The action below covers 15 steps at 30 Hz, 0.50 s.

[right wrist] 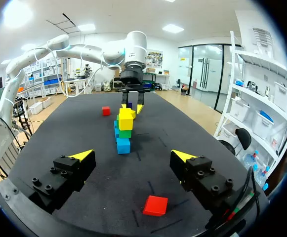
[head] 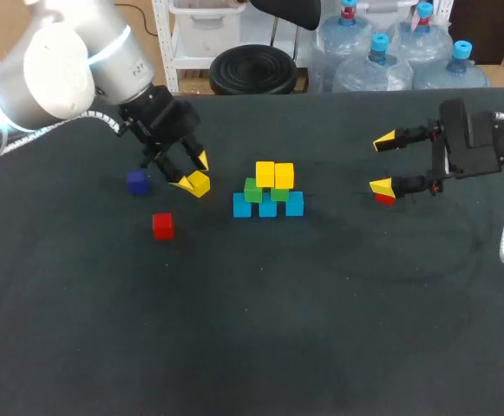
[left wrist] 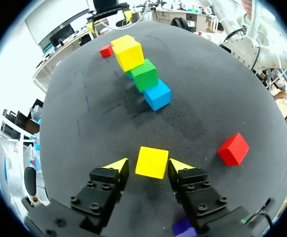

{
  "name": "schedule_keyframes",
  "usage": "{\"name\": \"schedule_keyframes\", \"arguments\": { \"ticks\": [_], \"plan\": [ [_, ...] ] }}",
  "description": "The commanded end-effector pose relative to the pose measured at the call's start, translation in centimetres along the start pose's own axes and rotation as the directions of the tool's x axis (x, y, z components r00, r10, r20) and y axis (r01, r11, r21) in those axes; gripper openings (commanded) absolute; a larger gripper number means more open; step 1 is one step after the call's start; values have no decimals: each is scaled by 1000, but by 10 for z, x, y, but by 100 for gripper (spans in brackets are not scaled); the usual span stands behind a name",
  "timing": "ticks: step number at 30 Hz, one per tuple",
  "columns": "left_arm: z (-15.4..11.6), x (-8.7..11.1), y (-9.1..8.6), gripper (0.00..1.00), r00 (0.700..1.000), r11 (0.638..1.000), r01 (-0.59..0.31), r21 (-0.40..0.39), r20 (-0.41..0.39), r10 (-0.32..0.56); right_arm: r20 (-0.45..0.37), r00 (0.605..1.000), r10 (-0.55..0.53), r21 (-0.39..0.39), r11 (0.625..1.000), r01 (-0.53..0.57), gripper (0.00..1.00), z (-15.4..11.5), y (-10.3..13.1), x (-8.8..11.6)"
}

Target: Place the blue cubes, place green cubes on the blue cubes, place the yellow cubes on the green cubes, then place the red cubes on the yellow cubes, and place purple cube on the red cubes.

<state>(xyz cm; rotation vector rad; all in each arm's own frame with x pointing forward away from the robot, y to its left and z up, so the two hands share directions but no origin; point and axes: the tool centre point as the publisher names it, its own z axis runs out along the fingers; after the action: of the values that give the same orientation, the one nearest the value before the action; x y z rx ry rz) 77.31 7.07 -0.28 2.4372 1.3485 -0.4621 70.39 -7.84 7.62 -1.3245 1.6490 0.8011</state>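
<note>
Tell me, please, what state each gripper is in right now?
Left gripper: open, small yellow cube between its fingers.
Right gripper: open, empty.

Dark desk point(head: 321, 329) carrying loose cubes and a row of blue ones.
A yellow cube point(head: 199, 183) lies between the spread fingers of the left gripper point(head: 193, 171). A purple cube point(head: 137, 182) is just beside that gripper, and a red cube point(head: 162, 225) is near it. Three blue cubes point(head: 268, 206) sit side by side ahead of it. A second red cube point(head: 384, 199) lies under the right gripper point(head: 382, 163).
</note>
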Motion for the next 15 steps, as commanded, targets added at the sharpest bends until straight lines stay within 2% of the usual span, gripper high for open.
{"name": "schedule_keyframes", "arguments": {
  "ticks": [1,4,7,8,10,11,15],
  "plan": [
    [1,0,1,53,1000,1000,-8,8,3,8,2,1000,-1,1,1000,1,100,1,0,0],
    [3,-1,1,47,1000,1000,-13,11,8,13,2,1000,-1,1,1000,1,100,1,0,0],
    [4,-2,0,33,1000,1000,-15,12,13,15,2,1000,-1,1,1000,1,100,1,0,0],
    [4,-2,0,26,1000,1000,-16,12,14,15,2,1000,-1,1,1000,1,100,1,0,0],
    [4,-2,0,5,1000,1000,-15,12,15,15,2,1000,-1,1,1000,1,100,1,0,0],
    [4,-2,0,0,1000,1000,-14,10,15,14,2,1000,-1,1,1000,1,100,1,0,0],
    [1,-6,0,0,1000,1000,0,-1,12,0,2,1000,-1,1,1000,1,100,1,0,0]
  ]
}}
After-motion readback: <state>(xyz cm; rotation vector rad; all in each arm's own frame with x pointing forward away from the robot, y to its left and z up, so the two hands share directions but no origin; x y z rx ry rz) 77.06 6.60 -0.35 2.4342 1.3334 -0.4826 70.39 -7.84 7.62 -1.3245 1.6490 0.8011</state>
